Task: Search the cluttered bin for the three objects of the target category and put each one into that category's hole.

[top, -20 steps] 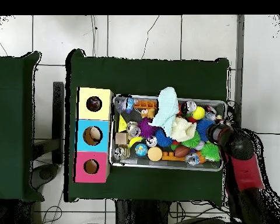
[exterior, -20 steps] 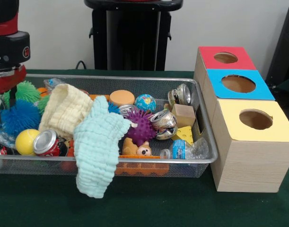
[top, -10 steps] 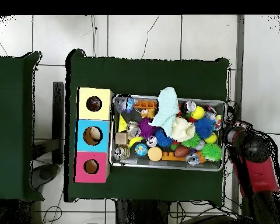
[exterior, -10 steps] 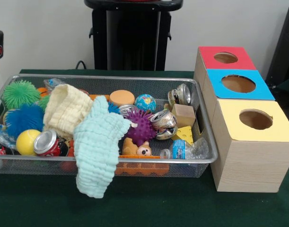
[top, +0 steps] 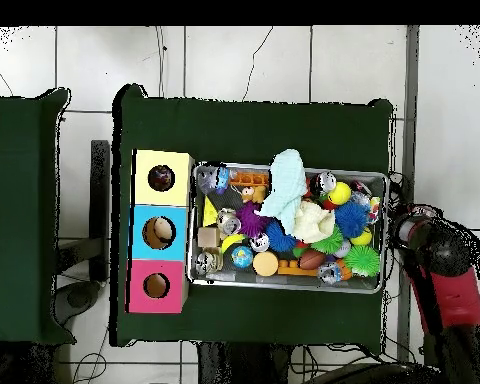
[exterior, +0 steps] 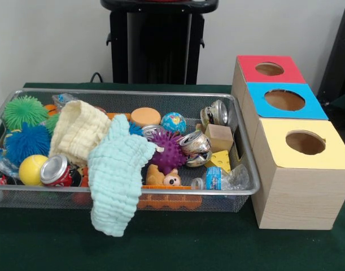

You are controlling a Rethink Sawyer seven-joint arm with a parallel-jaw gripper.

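Note:
A wire mesh bin [exterior: 132, 92] holds a jumble of things. A mint cloth [exterior: 117, 175] hangs over its near rim, with a cream cloth [exterior: 76, 131] beside it. Around them lie a red can [exterior: 56, 170], crushed silver cans [exterior: 195, 144], a purple spiky ball [exterior: 169, 151], a blue spiky ball [exterior: 25, 141], a green one [exterior: 22, 110] and a yellow ball [exterior: 31, 168]. Three boxes with round holes stand beside the bin: red [exterior: 285, 69], blue [exterior: 313, 104], yellow [exterior: 330, 155]. The gripper [top: 414, 232] shows only in the overhead view, outside the bin's end farthest from the boxes.
Also in the bin are an orange disc [exterior: 145, 117], a globe ball [exterior: 173, 122], a wooden block [exterior: 220, 137], a cheese wedge [exterior: 220, 161], a plastic bottle [exterior: 223, 179] and a bear toy [exterior: 164, 178]. The red arm [top: 449, 295] lies off the green table [top: 254, 130].
The arm has drawn back from over the bin's end with the spiky balls. It has left the front view and now sits outside the bin in the overhead view.

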